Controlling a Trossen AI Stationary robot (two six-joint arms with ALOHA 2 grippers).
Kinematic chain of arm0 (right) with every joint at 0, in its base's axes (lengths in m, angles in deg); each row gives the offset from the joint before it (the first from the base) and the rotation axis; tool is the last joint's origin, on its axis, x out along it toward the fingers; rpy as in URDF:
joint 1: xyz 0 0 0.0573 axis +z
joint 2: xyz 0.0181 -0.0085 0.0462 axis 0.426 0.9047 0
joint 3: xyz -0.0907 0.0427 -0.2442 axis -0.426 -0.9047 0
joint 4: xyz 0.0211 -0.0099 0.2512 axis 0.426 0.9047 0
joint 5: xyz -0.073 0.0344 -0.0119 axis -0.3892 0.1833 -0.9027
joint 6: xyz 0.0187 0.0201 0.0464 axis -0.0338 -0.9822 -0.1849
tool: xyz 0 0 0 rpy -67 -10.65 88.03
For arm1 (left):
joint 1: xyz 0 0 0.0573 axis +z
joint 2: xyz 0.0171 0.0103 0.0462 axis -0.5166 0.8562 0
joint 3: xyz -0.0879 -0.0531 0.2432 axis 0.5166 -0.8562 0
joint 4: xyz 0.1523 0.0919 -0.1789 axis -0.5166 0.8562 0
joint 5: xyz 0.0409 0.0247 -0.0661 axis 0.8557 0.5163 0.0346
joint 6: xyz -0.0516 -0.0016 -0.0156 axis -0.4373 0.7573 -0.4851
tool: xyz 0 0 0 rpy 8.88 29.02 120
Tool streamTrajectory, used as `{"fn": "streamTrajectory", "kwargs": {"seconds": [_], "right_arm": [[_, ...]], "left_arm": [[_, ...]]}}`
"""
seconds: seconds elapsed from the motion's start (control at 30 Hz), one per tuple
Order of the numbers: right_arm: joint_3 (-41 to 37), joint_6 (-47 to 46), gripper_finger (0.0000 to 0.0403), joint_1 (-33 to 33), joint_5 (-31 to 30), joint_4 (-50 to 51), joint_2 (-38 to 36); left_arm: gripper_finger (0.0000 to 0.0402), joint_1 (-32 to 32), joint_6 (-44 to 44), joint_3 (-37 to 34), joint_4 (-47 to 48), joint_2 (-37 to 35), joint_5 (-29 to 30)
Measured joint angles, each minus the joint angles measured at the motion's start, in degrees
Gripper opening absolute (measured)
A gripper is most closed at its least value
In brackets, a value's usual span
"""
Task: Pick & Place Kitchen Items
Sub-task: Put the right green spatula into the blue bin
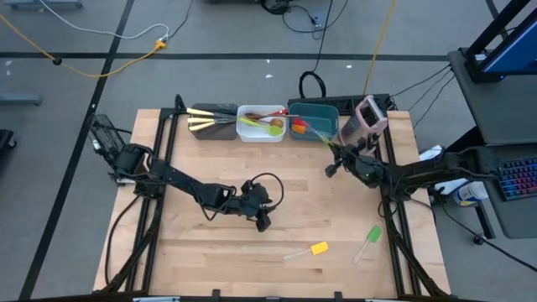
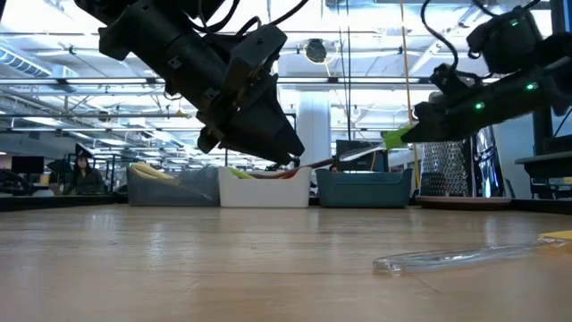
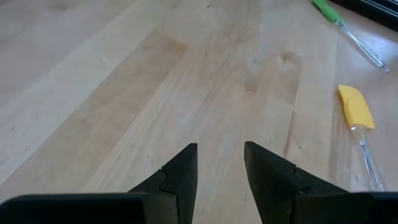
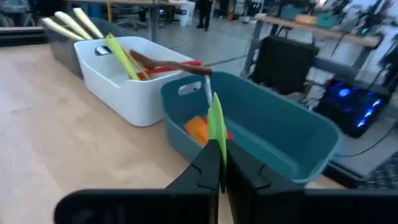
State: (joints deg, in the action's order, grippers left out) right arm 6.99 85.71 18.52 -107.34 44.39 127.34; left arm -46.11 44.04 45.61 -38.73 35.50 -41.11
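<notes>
From my seat at the controls: three tubs sit in a row along the back edge of the table [image 1: 210, 252], touching side by side. The left tub [image 1: 211, 122] has knives [image 1: 201, 118] in it, the middle tub [image 1: 260, 123] holds spoons [image 1: 267, 122], and the right tub [image 1: 313, 120] has a couple of spatula heads [image 1: 298, 127] inside. The box grater [image 1: 369, 115] stands just right of that row.

Near the front edge, right of centre, two spatulas lie flat on the table: one spatula [image 1: 309, 250] closer to the middle, the other spatula [image 1: 367, 241] to its right, near the table's right side.

My left gripper [image 1: 263, 220] hangs over the middle of the table. My right gripper [image 1: 333, 153] is just in front of the right tub, with a third spatula [image 1: 312, 130] in it reaching over that tub.
</notes>
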Motion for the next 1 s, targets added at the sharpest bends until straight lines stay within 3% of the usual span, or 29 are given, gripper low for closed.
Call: {"fn": "streamTrajectory", "kwargs": {"seconds": [0.2,0.57,0.87,1.0], "right_arm": [[1.6,-2.1,0.0005,-7.6,13.4,2.8,0.5],[5.6,-4.5,0.0004,-16.0,20.2,4.4,8.8],[11.5,-2.8,0.0004,-16.4,20.1,3.5,18.7],[13.4,-2.4,0.0006,-16.5,15.3,2.7,21.6]], "left_arm": [[0.0136,0.0,-0.3,0.0,0.0,0.0,0.0],[0.0136,0.0,-0.2,0.0,-0.1,0.0,0.0],[0.0136,0.0,-0.1,0.0,-0.1,0.0,0.0],[0.0136,0.0,0.0,0.0,-0.1,0.0,0.0]]}}
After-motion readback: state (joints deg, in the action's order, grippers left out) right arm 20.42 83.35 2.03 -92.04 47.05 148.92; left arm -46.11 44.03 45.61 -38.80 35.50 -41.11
